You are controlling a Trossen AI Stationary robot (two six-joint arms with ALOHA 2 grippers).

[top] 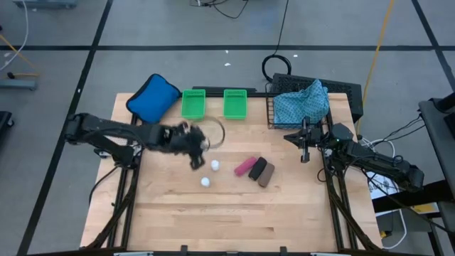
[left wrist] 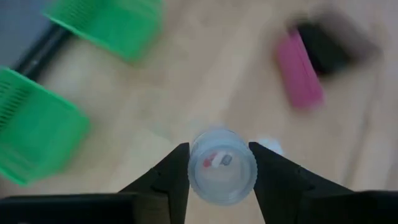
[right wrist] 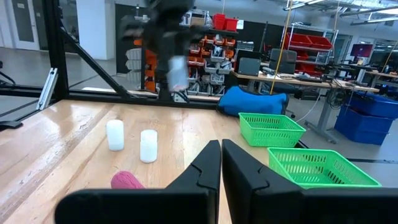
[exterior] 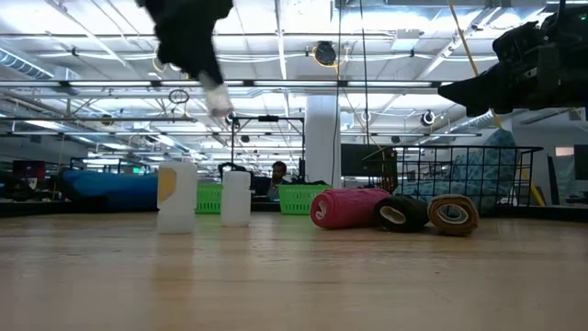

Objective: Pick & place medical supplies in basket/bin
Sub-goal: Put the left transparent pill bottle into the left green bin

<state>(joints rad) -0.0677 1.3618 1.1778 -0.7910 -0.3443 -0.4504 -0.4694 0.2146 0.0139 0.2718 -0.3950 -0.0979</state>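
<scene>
So far only the patterned cloth [top: 302,103] was seen in the basket [top: 350,96] at the surface's far right corner, one bottle [left wrist: 222,165] was pinched mid-air by the left claw [top: 197,148], right claw [top: 306,146] pressed together, two bottles and three rolls [top: 255,169] left mid-surface.

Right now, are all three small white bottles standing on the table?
No, only two bottles stand there; the left gripper holds the third bottle.

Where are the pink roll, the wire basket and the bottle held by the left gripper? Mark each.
pink roll [top: 244,166], high view, middle of its side
wire basket [top: 271,114], high view, left rim
bottle [left wrist: 222,165], left wrist view, its end face
</scene>
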